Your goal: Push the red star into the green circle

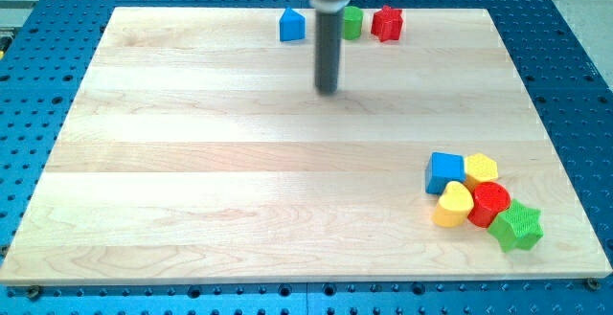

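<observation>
The red star (pixel 387 23) lies near the board's top edge, just right of the green circle (pixel 352 22); a narrow gap shows between them. The dark rod partly hides the green circle's left side. My tip (pixel 328 89) rests on the board below and slightly left of the green circle, well below the red star.
A blue house-shaped block (pixel 292 25) sits left of the rod at the top. At the lower right lies a cluster: blue square (pixel 445 171), yellow hexagon (pixel 481 169), yellow heart (pixel 453 205), red circle (pixel 490 202), green star (pixel 518 225). The wooden board (pixel 192 162) rests on a blue perforated table.
</observation>
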Robot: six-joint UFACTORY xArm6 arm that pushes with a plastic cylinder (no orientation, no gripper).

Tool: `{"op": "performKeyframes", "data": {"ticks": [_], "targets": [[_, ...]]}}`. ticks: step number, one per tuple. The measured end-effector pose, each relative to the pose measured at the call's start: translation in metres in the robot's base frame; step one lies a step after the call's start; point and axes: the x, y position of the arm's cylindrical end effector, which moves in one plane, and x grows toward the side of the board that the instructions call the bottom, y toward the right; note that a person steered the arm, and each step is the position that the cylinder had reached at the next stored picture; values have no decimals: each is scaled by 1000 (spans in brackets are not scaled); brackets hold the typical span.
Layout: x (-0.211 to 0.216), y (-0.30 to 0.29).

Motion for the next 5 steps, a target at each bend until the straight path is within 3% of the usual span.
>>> {"op": "performKeyframes", "data": {"ticks": [1, 3, 5], "targets": [[-58, 96], [-125, 131], [-47, 10]]}}
